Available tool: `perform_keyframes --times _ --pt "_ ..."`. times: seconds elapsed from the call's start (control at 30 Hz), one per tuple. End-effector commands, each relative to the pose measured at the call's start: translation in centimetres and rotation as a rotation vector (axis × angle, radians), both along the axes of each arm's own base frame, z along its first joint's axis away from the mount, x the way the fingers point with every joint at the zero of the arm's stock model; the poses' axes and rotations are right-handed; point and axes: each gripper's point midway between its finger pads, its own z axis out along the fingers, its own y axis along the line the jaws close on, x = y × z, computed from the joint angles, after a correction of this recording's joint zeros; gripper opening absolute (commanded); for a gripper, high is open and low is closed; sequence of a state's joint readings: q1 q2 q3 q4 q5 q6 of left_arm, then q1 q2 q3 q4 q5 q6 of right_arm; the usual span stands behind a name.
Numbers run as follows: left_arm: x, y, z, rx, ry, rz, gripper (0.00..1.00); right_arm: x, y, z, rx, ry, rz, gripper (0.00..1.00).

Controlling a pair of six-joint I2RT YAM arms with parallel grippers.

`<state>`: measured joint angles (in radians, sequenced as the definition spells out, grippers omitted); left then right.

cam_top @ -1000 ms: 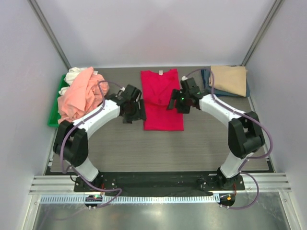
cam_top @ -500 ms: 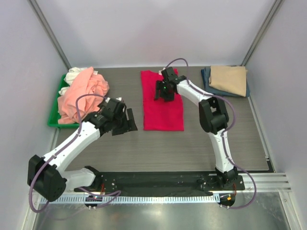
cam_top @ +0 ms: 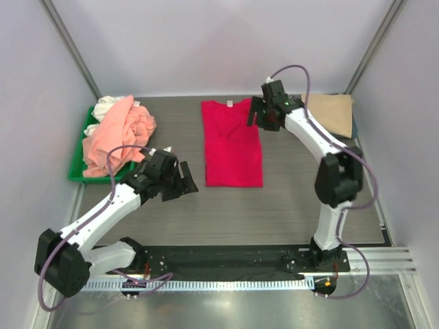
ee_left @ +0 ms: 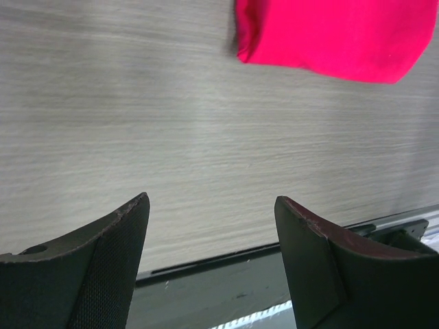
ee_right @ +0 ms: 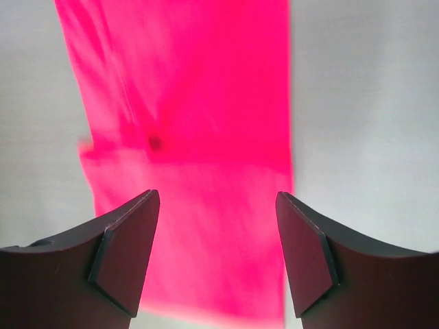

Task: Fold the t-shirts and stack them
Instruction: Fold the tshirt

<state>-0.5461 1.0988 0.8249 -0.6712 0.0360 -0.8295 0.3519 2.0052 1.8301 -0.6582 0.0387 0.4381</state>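
Worktop [cam_top: 288, 199] has three zones. Far centre: crimson-red t-shirt [cam_top: 232, 144], flat, already narrowed to a long strip with the sleeves in, collar at the far end. Far left: unfolded heap, salmon-pink shirt [cam_top: 116, 137] on top and white shirt [cam_top: 104, 106] behind, sitting in the green tray [cam_top: 75, 170]. Far right: finished stack, folded tan shirt [cam_top: 336, 110] on a navy one [cam_top: 354, 129]. Left pincer [cam_top: 184, 179] is just off the red shirt's near-left corner, over bare worktop, jaws apart, nothing in them; its wrist view shows that corner ahead of the fingers. Right pincer [cam_top: 257, 116] is up by the collar end on the right edge, jaws also apart and empty, red cloth below it. My read: mid-fold on the red shirt, crosswise fold pending. Next move probably needs both pincers down on matching corners of one end, pinching all layers, then carrying that end over to the other without skewing the strip.
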Motion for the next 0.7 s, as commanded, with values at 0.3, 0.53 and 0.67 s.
perform_keyframes --times 0.3,0.53,0.67 --pt "6.6 -5.0 -4.9 -0.099 0.005 0.078 0.72 -17.7 -0.6 -6.3 0.241 0.170 0.086 0.78" --pt "8.3 -5.6 -7.6 -0.071 0.023 0.102 0.70 -17.9 0.4 -9.7 0.320 0.210 0.082 0.75" --pt "8.5 -6.0 -8.7 -0.076 0.038 0.100 0.69 -18.0 0.1 -11.9 0.312 0.241 0.060 0.72"
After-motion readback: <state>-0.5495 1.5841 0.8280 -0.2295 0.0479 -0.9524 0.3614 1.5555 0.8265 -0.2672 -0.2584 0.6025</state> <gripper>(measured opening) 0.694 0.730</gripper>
